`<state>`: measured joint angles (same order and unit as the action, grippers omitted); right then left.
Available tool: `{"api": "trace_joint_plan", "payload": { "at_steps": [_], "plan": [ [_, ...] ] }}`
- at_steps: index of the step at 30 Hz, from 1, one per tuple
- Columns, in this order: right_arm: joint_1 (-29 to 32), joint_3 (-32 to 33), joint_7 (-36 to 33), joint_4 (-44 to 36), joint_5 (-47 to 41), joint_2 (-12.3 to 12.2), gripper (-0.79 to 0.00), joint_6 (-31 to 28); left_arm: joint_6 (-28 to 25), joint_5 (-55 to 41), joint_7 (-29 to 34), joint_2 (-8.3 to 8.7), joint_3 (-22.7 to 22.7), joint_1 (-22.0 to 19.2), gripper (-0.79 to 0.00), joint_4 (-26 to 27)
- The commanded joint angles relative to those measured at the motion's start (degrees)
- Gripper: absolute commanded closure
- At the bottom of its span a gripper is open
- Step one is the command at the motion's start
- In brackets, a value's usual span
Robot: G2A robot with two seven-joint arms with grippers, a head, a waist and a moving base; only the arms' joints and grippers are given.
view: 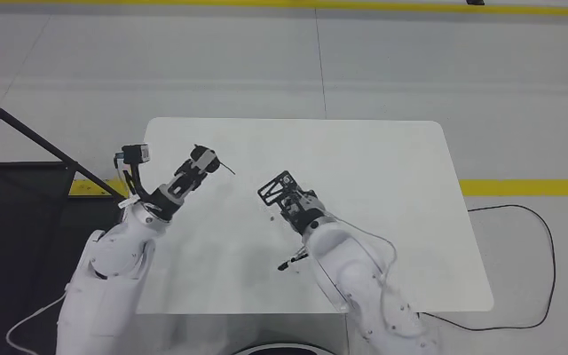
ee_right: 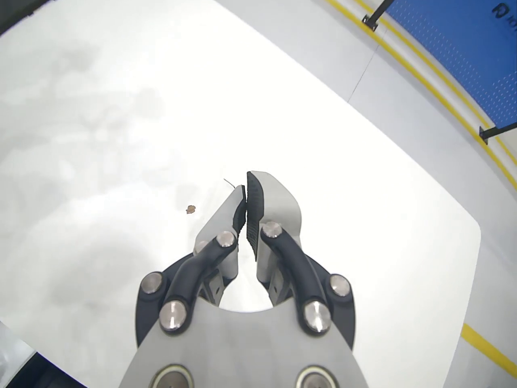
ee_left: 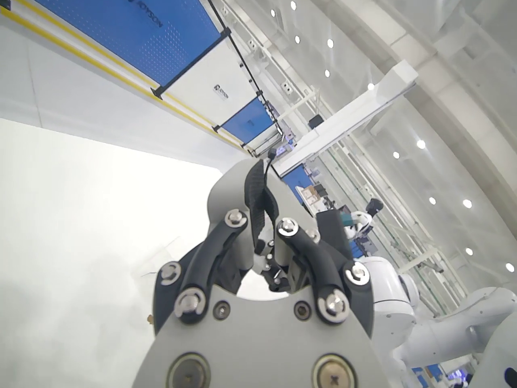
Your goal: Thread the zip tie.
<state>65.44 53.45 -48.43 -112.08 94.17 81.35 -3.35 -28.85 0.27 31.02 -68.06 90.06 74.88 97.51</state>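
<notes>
My left gripper (view: pixel 205 161) hangs over the table's left part, tilted upward, and is shut on the black zip tie (view: pixel 227 167). In the left wrist view the zip tie (ee_left: pixel 270 156) runs up between the pads, and its small head pokes out past the tips of the left gripper (ee_left: pixel 260 169). My right gripper (view: pixel 266 190) is near the table's middle, a short way to the right of the tie and apart from it. In its own view the right gripper (ee_right: pixel 245 187) is shut, pads touching. A thin dark sliver (ee_right: pixel 228 182) shows just past its tip; I cannot tell whether it is held.
The white table (view: pixel 390 169) has rounded corners. A tiny brown speck (ee_right: pixel 190 209) lies on it near the right gripper. A black frame (view: pixel 35 142) stands off the table's left edge, and a cable (view: pixel 524 266) lies on the floor at the right.
</notes>
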Motion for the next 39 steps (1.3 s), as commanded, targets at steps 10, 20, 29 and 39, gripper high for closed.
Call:
{"api": "trace_joint_plan", "payload": {
  "at_steps": [10, 20, 29, 39],
  "plan": [
    [9.49, 5.39, 15.30, -7.40, 0.00, -1.82, 0.000, -6.01, 2.75, 7.41, 6.65, 0.63, -2.60, -3.03, 0.000, 1.43],
    [9.67, 5.20, 18.03, -7.58, 2.96, -2.02, 0.000, -7.02, 3.88, 7.93, 9.10, 0.81, -3.94, -3.98, 0.000, 0.52],
    [16.60, 8.26, 33.67, -11.70, 11.20, -3.68, 0.000, -10.38, -3.38, 3.85, 26.10, 1.76, -8.13, -13.65, 0.000, -8.54],
    [22.16, 12.76, 47.93, -15.05, 14.00, -5.49, 0.000, -17.41, -10.95, 4.86, 33.46, 2.96, -14.94, -18.17, 0.000, -10.30]
  ]
}}
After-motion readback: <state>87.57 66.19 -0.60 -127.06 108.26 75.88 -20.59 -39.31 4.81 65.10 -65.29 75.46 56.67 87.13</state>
